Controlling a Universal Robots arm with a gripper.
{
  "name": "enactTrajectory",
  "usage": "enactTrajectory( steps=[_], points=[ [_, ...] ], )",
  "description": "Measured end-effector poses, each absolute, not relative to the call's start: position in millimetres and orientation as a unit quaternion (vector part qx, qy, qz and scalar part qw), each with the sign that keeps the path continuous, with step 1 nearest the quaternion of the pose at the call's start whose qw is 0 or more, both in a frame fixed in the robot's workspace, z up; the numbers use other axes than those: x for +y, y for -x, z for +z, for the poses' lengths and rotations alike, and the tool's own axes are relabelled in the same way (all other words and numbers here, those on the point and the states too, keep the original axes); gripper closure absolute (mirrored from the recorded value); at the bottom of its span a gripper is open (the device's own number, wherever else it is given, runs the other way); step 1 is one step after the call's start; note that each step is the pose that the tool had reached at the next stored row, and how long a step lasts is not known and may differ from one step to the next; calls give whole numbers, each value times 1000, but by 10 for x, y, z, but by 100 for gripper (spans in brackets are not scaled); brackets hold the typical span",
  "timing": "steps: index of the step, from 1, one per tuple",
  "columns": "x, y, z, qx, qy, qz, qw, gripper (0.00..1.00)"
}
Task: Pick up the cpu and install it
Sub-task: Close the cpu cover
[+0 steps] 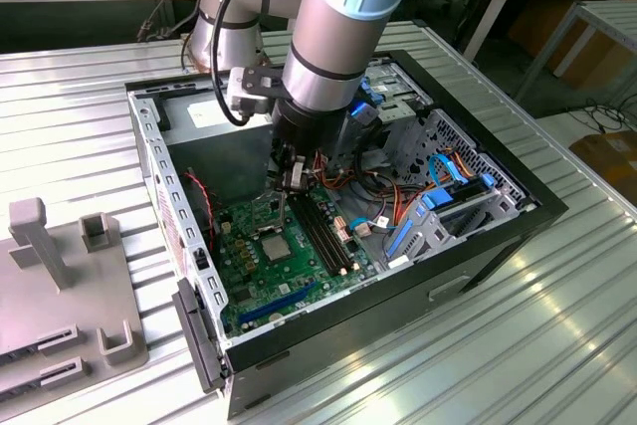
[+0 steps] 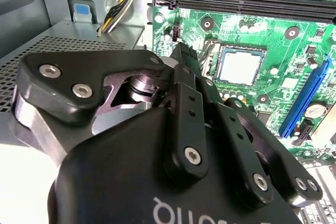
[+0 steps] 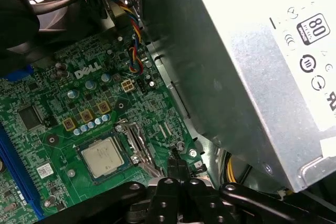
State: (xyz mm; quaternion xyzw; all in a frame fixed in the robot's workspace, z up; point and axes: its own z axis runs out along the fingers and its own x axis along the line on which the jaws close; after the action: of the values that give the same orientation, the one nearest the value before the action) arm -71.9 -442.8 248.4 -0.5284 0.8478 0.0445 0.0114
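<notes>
While the gripper (image 2: 181, 52) hung low over the motherboard (image 2: 226, 30), jaws closed together on nothing visible, the cpu (image 2: 241, 65) lay flat on the board just beside its tip, not touching it.

The cpu (image 1: 271, 243) sits on the motherboard (image 1: 249, 281), open to reach from straight above. The pincer (image 1: 291, 186) hangs just beside it, close to the grey power supply (image 3: 252, 77), whose flat wall closes that side. Memory slots (image 1: 323, 236) line the exterior view's right, with tangled cables (image 1: 373, 191) and the drive cage (image 1: 448, 211) beyond; the case wall (image 1: 149, 176) bounds the left.
</notes>
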Motion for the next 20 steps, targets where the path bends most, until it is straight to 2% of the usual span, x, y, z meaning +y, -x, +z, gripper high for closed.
enactTrajectory(
  steps=[20],
  points=[
    [-4444, 729, 2508, 847, 529, 45, 14, 89]
  ],
)
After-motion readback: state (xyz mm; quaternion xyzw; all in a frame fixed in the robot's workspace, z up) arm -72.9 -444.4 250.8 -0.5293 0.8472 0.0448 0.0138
